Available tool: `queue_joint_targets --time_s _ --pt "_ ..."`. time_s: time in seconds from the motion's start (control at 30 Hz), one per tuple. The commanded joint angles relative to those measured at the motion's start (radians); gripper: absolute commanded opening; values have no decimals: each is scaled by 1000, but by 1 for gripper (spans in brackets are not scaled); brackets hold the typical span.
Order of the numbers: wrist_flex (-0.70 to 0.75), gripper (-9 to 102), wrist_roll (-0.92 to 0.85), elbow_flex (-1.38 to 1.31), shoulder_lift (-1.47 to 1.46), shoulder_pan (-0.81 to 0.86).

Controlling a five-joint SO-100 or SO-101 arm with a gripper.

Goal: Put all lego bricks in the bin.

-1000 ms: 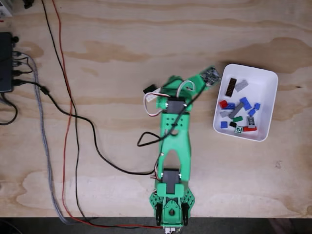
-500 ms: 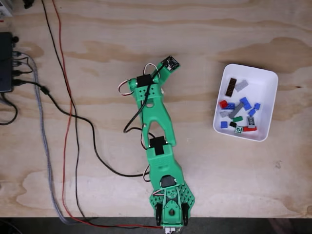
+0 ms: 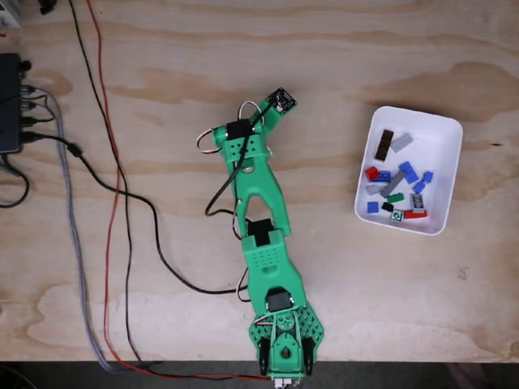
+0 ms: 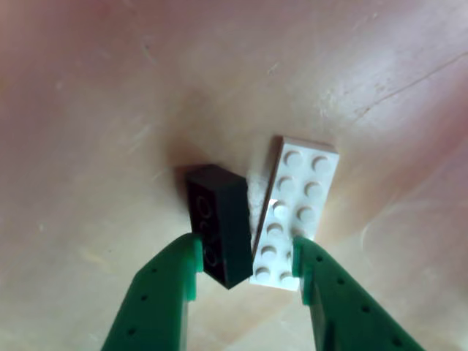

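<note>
In the other view my gripper (image 4: 246, 252) is open and low over the wooden table. Its two green fingers (image 4: 157, 300) straddle the near ends of a black brick (image 4: 219, 219) and a white brick (image 4: 296, 201) with two rows of studs, which lie side by side. In the fixed view the green arm (image 3: 259, 194) reaches up from the table's front edge to mid-table, and its wrist hides the gripper and both bricks. At the right, the white bin (image 3: 438, 130) holds several lego bricks (image 3: 395, 182) in blue, grey, red, green, brown and black.
Black, red and grey cables (image 3: 122, 203) run down the left side of the table, some from a black box (image 3: 10, 101) at the left edge. The arm's base (image 3: 284, 344) sits at the front edge. Bare plywood lies between arm and bin.
The arm has swung left, away from the bin, to the middle of the table. In the last half second it has only shifted slightly.
</note>
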Motion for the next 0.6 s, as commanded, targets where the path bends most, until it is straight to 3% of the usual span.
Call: queue_joint_targets --time_s 0.0,0.23,0.57 --pt "-17 12 15 -75 26 8" --pt "-25 11 25 -115 0 2" --pt "-44 0 29 -138 -51 -28"
